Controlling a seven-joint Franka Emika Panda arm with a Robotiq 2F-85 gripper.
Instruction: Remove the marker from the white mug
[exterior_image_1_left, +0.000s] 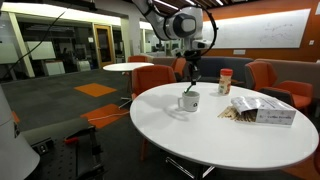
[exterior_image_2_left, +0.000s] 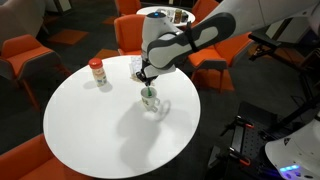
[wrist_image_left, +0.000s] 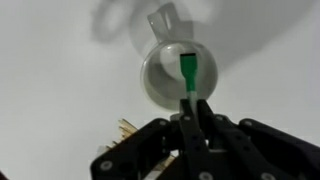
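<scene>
The white mug (exterior_image_1_left: 189, 102) stands on the round white table (exterior_image_1_left: 200, 135), and it shows in both exterior views (exterior_image_2_left: 153, 102). In the wrist view I look down into the mug (wrist_image_left: 160, 75), with its handle at the top. The green marker (wrist_image_left: 188, 76) is held at a slant with its lower end over or inside the mug's mouth; I cannot tell which. My gripper (wrist_image_left: 190, 108) (exterior_image_1_left: 191, 76) (exterior_image_2_left: 146, 79) is shut on the marker's upper part, straight above the mug. The marker shows as a thin stick between gripper and mug (exterior_image_1_left: 190, 89).
A light jar with an orange-red lid (exterior_image_1_left: 225, 81) (exterior_image_2_left: 97, 72) stands on the table beyond the mug. A flat box with sticks spilling out (exterior_image_1_left: 262, 110) lies near the table's edge. Orange chairs (exterior_image_1_left: 150, 78) surround the table.
</scene>
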